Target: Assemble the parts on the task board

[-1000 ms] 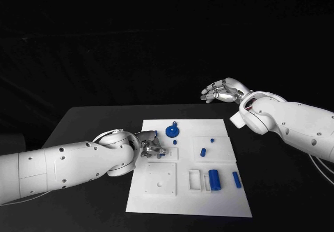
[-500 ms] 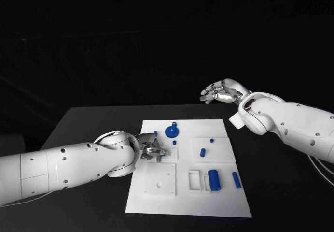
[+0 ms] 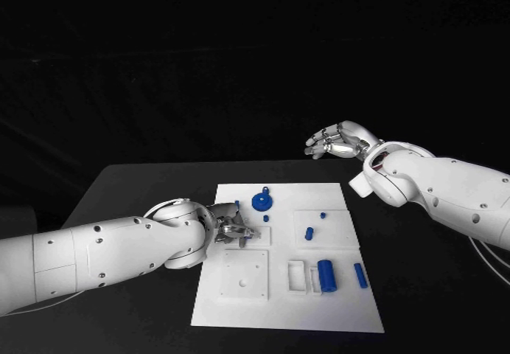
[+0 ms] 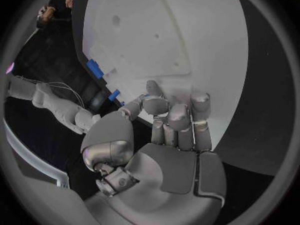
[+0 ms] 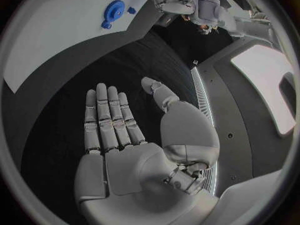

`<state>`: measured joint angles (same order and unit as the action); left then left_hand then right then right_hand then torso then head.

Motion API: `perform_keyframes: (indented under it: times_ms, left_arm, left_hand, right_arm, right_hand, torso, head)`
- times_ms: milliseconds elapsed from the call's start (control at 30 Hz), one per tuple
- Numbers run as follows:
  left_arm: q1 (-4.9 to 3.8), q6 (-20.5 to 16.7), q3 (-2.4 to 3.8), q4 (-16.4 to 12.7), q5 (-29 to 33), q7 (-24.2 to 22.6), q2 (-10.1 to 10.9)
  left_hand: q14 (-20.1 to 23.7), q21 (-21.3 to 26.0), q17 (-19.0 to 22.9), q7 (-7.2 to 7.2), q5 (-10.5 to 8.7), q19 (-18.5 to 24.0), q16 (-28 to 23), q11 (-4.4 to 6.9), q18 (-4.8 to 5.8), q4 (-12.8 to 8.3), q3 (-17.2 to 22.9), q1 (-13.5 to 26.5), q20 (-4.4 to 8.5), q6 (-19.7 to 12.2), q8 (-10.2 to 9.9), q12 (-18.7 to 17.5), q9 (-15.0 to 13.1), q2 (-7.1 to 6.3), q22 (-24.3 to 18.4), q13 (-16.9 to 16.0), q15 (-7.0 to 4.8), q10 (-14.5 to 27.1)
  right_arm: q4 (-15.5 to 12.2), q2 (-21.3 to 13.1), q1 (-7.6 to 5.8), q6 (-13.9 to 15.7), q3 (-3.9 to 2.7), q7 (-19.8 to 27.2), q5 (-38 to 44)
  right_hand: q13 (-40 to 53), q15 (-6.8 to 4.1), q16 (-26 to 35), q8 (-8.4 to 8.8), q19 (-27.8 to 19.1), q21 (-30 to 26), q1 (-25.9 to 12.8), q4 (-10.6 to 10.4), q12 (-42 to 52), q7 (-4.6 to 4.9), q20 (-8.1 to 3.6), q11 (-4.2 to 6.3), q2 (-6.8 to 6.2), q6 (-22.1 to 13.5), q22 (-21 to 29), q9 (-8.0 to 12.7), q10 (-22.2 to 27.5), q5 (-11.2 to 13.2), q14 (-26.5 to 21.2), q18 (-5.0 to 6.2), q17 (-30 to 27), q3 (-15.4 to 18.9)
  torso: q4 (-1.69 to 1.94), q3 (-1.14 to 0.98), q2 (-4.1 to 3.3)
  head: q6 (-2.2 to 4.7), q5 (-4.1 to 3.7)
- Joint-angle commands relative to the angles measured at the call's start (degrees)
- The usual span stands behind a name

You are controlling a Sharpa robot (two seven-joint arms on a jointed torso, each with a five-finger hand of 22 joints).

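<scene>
No readable text, label, brand, number or sign anywhere: none on task board point(image 3: 285, 302), none on blue parts, none on arms.

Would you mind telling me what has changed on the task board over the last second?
Very little. The left hand stays over the task board's left edge, fingers curled; at most they shifted slightly. The right hand still hangs raised and open beyond the table. The blue parts, including the gear and cylinder, lie unmoved.
</scene>
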<state>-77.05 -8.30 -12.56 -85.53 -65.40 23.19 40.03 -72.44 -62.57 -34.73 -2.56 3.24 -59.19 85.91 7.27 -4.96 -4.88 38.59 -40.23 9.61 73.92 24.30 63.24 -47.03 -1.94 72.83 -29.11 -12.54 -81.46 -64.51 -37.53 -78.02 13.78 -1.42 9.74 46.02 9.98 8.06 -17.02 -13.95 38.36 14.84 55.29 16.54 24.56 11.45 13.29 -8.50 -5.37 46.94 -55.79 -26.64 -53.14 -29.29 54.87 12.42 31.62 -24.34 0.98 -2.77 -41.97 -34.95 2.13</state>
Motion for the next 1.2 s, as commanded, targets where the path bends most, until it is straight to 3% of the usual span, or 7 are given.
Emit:
perform_keyframes:
  times_ms: [33, 167, 233, 333, 433, 1033, 1200]
  left_arm:
    - [0.33, 1.81, -0.27, 0.68, 0.39, 0.87, -0.22]
    - [0.27, 1.86, -0.05, 1.09, 0.63, 0.77, -0.4]
    - [0.27, 2.12, 0.74, 1.39, 0.92, 0.79, -0.53]
    - [0.26, 2.25, 1.12, 1.37, 0.93, 0.84, -0.35]
    - [0.13, 2.43, 1.7, 1.68, 1.12, 0.79, -0.42]
    - [-0.05, 4.08, 1.71, 2.22, 4.16, 0.65, -0.61]
    - [-0.07, 3.17, 1.71, 2.22, 4.91, 0.54, -0.59]
  left_hand:
    - [-1.16, -0.18, 0.11, 0.14, -0.34, 0.22, 0.25, 1.36, -0.28, 0.44, -0.1, -0.11, 6.14, -0.44, 0.01, 0.35, 0.05, -0.76, 0.0, 0.12, -1.28, 1.4]
    - [-1.08, -0.19, 0.15, 0.16, -0.47, 0.24, 0.31, 1.33, -0.3, 0.92, -0.56, 0.34, 6.13, -0.55, 0.11, 0.39, -0.01, -1.7, -0.01, 0.2, -1.31, 1.43]
    - [-1.05, -0.19, 0.17, 0.16, -0.47, 0.24, 0.32, 1.34, -0.33, 1.09, -0.67, 0.44, 6.14, -0.6, 0.14, 0.4, -0.03, -2.03, -0.02, 0.23, -1.32, 1.45]
    - [-1.01, -0.19, 0.19, 0.17, -0.47, 0.26, 0.34, 1.33, -0.34, 1.35, -0.96, 0.7, 6.13, -0.67, 0.18, 0.42, -0.06, -2.72, -0.03, 0.28, -1.34, 1.47]
    - [-0.87, -0.29, 0.27, 0.19, -0.42, 0.48, 0.42, 1.31, -0.4, 0.41, -3.74, 1.31, 6.12, -0.95, 0.33, 0.48, -0.19, -2.48, 0.06, 0.41, -1.37, 1.58]
    - [-0.72, -0.17, 0.4, 0.19, -0.46, 0.71, 0.38, 1.32, -0.53, 0.0, -5.27, 1.57, 6.13, -1.23, 0.38, 0.45, -0.22, -3.62, 0.0, 0.6, -1.44, 1.68]
    - [-0.54, -0.12, 0.63, 0.34, -0.46, 0.86, 0.09, 1.17, -0.66, -1.34, -4.99, -0.43, 6.16, -1.75, 0.27, 0.21, -0.3, -2.62, -0.03, 0.88, -1.46, 1.77]
  right_arm:
    - [0.01, 0.05, 0.03, -0.64, -0.04, 0.43, 0.42]
    - [0.01, 0.1, 0.03, -0.66, -0.04, 0.44, 0.42]
    - [-0.03, 0.07, 0.03, -0.67, -0.04, 0.42, 0.42]
    - [0.03, 0.06, 0.03, -0.65, -0.04, 0.41, 0.42]
    - [0.03, 0.09, 0.03, -0.68, -0.04, 0.41, 0.42]
    - [0.23, 0.25, 0.08, -0.81, -0.04, 0.32, 0.42]
    - [0.21, 0.23, 0.09, -0.81, -0.04, 0.32, 0.42]
  right_hand:
    - [-0.08, 0.01, 0.22, -0.37, -0.35, -0.33, -0.25, -0.02, -0.04, 0.08, 0.04, -0.33, 0.15, 0.29, 0.05, 0.06, 0.21, -0.39, -0.36, 1.17, -0.07, 0.24]
    - [-0.09, 0.01, 0.22, -0.37, -0.36, -0.34, -0.27, -0.03, -0.04, 0.09, 0.05, -0.33, 0.15, 0.29, 0.05, 0.07, 0.2, -0.39, -0.36, 1.17, -0.07, 0.25]
    - [-0.1, 0.01, 0.22, -0.37, -0.35, -0.34, -0.27, -0.03, -0.03, 0.09, 0.05, -0.33, 0.16, 0.29, 0.05, 0.08, 0.2, -0.4, -0.36, 1.17, -0.07, 0.25]
    - [-0.11, 0.02, 0.22, -0.37, -0.35, -0.34, -0.28, -0.03, -0.03, 0.09, 0.05, -0.33, 0.16, 0.28, 0.05, 0.08, 0.2, -0.4, -0.36, 1.18, -0.07, 0.26]
    - [-0.13, 0.02, 0.22, -0.37, -0.35, -0.34, -0.3, -0.03, -0.03, 0.09, 0.06, -0.34, 0.16, 0.28, 0.05, 0.09, 0.2, -0.41, -0.36, 1.18, -0.08, 0.27]
    - [-0.17, 0.02, 0.22, -0.37, -0.36, -0.35, -0.33, -0.03, -0.01, 0.09, 0.07, -0.34, 0.16, 0.27, 0.06, 0.11, 0.2, -0.42, -0.36, 1.2, -0.08, 0.3]
    - [-0.19, 0.01, 0.22, -0.37, -0.36, -0.36, -0.33, -0.03, -0.01, 0.1, 0.08, -0.35, 0.18, 0.26, 0.06, 0.13, 0.2, -0.45, -0.36, 1.21, -0.08, 0.3]
  torso:
    - [-0.01, 0.0, -0.02]
    - [-0.02, 0.0, -0.04]
    - [-0.03, -0.01, -0.02]
    - [-0.04, 0.0, -0.04]
    - [0.07, -0.01, 0.04]
    - [0.1, 0.0, 0.05]
    - [0.09, -0.01, 0.04]
  head:
    - [0.02, -0.07]
    - [0.02, -0.09]
    - [-0.05, -0.16]
    - [-0.05, -0.17]
    - [-0.05, -0.21]
    - [-0.13, -0.12]
    - [-0.09, -0.12]
